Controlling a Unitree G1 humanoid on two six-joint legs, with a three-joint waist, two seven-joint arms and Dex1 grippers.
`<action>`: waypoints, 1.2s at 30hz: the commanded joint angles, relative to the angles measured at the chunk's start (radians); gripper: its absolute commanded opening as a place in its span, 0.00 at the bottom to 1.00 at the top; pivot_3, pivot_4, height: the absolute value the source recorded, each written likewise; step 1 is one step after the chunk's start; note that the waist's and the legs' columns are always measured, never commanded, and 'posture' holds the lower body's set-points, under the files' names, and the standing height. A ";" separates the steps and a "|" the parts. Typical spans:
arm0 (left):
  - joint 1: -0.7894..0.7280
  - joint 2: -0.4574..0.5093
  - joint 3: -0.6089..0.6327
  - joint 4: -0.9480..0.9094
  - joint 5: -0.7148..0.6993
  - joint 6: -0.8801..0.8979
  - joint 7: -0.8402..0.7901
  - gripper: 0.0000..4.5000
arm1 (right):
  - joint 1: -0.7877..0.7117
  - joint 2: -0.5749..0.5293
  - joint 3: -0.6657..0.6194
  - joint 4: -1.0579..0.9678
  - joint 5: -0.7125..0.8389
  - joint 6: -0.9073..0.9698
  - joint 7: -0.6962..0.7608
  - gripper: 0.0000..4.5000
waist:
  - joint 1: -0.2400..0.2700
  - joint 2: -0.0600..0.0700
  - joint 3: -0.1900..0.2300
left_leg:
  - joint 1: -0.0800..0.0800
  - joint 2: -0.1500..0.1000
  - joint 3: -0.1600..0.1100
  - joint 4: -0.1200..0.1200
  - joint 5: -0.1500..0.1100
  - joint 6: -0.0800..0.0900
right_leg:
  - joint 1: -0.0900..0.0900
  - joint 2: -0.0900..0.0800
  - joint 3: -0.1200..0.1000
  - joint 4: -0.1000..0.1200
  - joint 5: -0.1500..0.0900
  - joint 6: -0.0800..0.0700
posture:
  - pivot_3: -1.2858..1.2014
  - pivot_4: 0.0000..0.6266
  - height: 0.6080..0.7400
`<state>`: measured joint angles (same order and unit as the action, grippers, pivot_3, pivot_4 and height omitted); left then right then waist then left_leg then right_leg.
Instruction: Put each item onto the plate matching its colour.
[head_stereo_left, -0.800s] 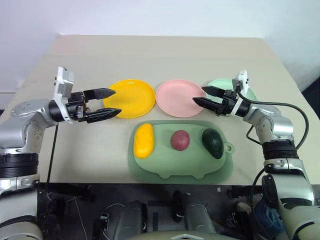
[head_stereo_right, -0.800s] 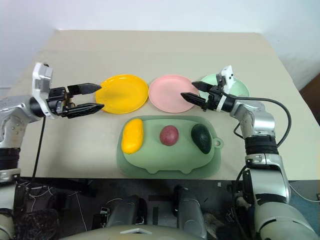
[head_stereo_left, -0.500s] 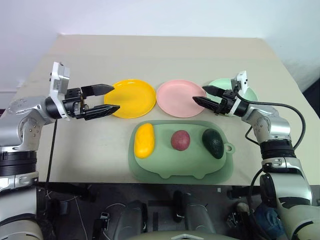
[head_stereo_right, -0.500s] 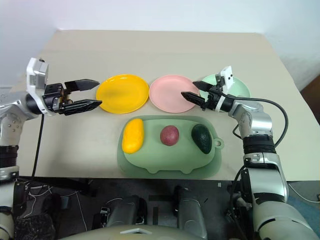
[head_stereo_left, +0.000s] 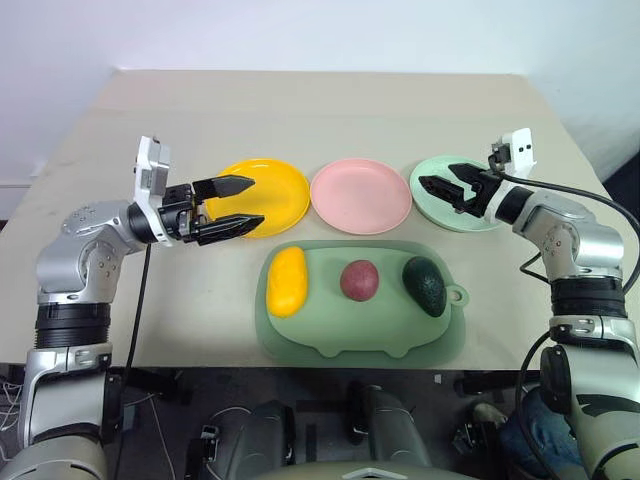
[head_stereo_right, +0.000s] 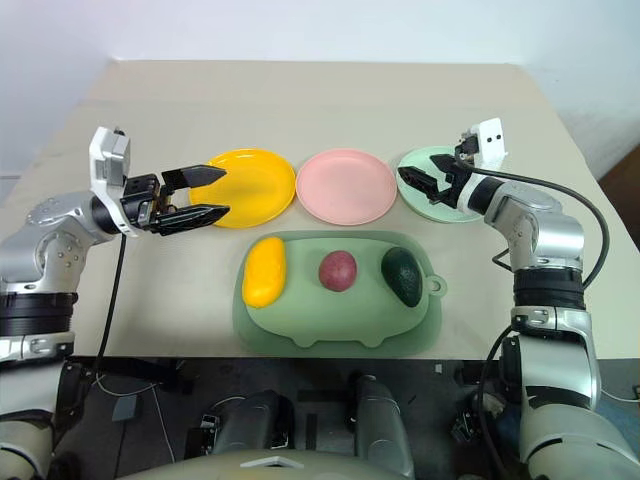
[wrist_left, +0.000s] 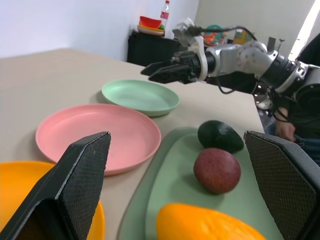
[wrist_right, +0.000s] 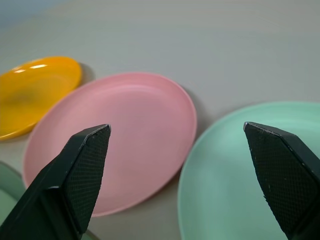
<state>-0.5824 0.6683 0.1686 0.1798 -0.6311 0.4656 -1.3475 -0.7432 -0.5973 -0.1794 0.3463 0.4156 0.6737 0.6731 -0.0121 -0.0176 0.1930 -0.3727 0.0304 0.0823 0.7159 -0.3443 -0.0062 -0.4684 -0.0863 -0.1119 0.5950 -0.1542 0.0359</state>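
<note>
1. Worktop: mat carries all 3 foods, plates behind bare. No step done yet.
2. Your L hand is spread by yellow plate; R hand spread over green plate.
3. Next: drop R onto green fruit, pinch, lift.

A dull-green rounded mat with a small tab is lying near the front edge of a beige table. Beyond the table, a dark cabinet is standing against the wall, carrying a red bowl and a bottle.
</note>
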 joint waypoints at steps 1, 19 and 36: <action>0.007 0.012 0.009 -0.022 -0.004 -0.012 -0.003 1.00 | -0.001 -0.005 -0.055 -0.097 0.057 0.171 -0.069 1.00 | 0.001 0.000 0.000 | 0.000 0.000 0.000 0.000 0.000 0.000 | 0.000 0.000 0.000 0.000 0.000 0.000 | 0.52 0.24 1.00; -0.015 -0.082 -0.032 0.043 0.022 -0.070 -0.003 1.00 | 0.058 -0.117 -0.262 -0.469 0.383 0.919 -0.170 1.00 | 0.005 0.000 0.000 | -0.001 0.000 -0.002 0.000 -0.003 0.005 | 0.000 -0.001 0.000 0.000 0.000 0.000 | 0.52 0.24 1.00; -0.056 -0.111 -0.059 0.108 0.039 -0.097 -0.027 1.00 | 0.246 -0.178 -0.241 -0.605 0.890 0.941 -0.536 1.00 | 0.004 -0.001 0.000 | 0.000 0.000 -0.003 0.000 -0.004 0.008 | 0.000 -0.001 0.000 -0.001 0.000 0.000 | 0.52 0.24 1.00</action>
<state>-0.6237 0.5530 0.1017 0.3038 -0.5918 0.3822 -1.3713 -0.5072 -0.7849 -0.4078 -0.2219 1.2529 1.6076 0.1804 -0.0082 -0.0182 0.1926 -0.3730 0.0303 0.0792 0.7161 -0.3485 0.0015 -0.4682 -0.0868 -0.1116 0.5943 -0.1541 0.0361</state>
